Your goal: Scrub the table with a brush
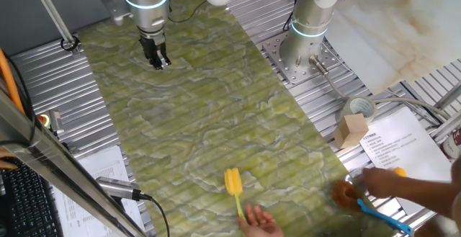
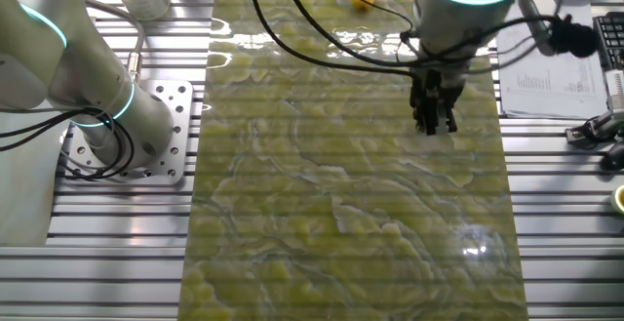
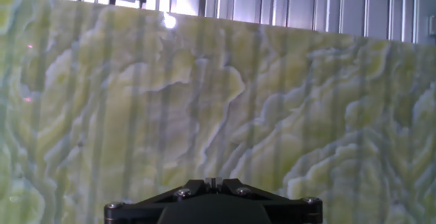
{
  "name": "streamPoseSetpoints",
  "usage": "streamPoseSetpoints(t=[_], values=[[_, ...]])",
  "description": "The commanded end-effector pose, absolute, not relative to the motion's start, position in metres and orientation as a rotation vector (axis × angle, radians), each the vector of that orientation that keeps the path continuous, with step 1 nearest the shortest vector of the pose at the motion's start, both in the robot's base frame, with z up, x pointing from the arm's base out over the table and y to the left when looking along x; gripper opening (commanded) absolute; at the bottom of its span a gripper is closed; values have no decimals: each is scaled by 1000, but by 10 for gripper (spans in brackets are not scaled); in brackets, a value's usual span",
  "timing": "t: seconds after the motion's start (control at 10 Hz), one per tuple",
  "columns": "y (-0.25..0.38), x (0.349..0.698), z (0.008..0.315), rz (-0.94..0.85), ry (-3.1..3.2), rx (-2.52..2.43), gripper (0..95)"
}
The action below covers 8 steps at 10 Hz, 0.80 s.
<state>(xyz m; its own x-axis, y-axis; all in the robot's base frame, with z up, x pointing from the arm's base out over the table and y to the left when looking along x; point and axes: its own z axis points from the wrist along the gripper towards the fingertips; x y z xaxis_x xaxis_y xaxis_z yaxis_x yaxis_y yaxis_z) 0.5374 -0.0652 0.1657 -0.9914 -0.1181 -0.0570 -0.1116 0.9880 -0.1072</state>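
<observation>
The table [image 1: 216, 114] is a long olive-green and pale yellow marbled surface; it also shows in the other fixed view [image 2: 351, 194] and fills the hand view [image 3: 218, 94]. The yellow brush [image 1: 233, 183] lies near its front end, head up, thin handle toward a person's hand [image 1: 261, 222]. In the other fixed view only a bit of the brush [image 2: 363, 2] shows at the far end. My gripper [image 1: 158, 63] hangs well above the far end of the table, far from the brush. It also shows in the other fixed view [image 2: 435, 126]. Its fingers are together and hold nothing.
A second arm's base [image 1: 306, 46] stands on the ribbed metal right of the table. A tape roll [image 1: 358, 109], a wooden block [image 1: 352, 130], papers [image 1: 403, 147], an orange ball [image 1: 344, 192] and a blue-handled item [image 1: 382, 217] lie at the right, near a person's arm [image 1: 410, 186]. A keyboard [image 1: 25, 201] sits at left.
</observation>
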Motion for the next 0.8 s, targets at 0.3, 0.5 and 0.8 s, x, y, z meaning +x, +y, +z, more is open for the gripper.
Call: streamPoseSetpoints(t=[0.3, 0.5, 0.8], values=[[-67, 540, 165, -122, 3076, -138, 0], [-69, 541, 165, -54, 3120, -104, 0], [-74, 544, 166, 14, 3135, -56, 0]])
